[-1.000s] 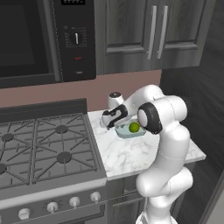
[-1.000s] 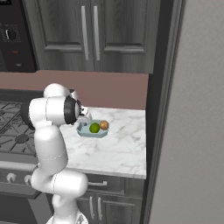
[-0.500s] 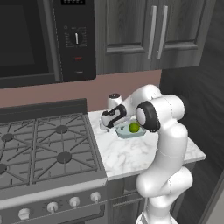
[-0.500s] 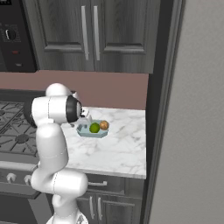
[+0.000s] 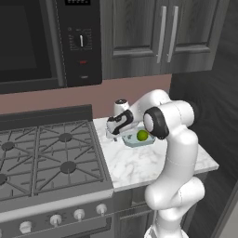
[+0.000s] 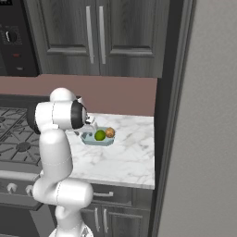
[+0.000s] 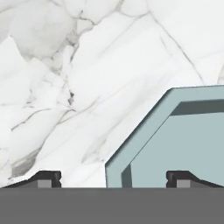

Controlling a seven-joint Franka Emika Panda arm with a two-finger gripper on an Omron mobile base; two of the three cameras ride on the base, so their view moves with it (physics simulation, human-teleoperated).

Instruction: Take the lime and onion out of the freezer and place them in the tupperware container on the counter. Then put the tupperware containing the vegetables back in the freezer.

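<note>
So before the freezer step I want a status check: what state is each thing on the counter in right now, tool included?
lime: lying in the tupperware container.
onion: in the container beside the lime.
tupperware container: on the counter, no lid, one rim between the tool's fingertips.
tool: open, straddling the container's edge, gripping nothing yet.
counter: bears the container.

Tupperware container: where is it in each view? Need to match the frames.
Left base view: tupperware container right of centre, on the counter, partly behind the arm, lime inside.
Right base view: left of centre, holding the lime and onion.
Hand view: lower right, one cut corner between the open gripper tips.
Shared landmark: white marble counter.
</note>
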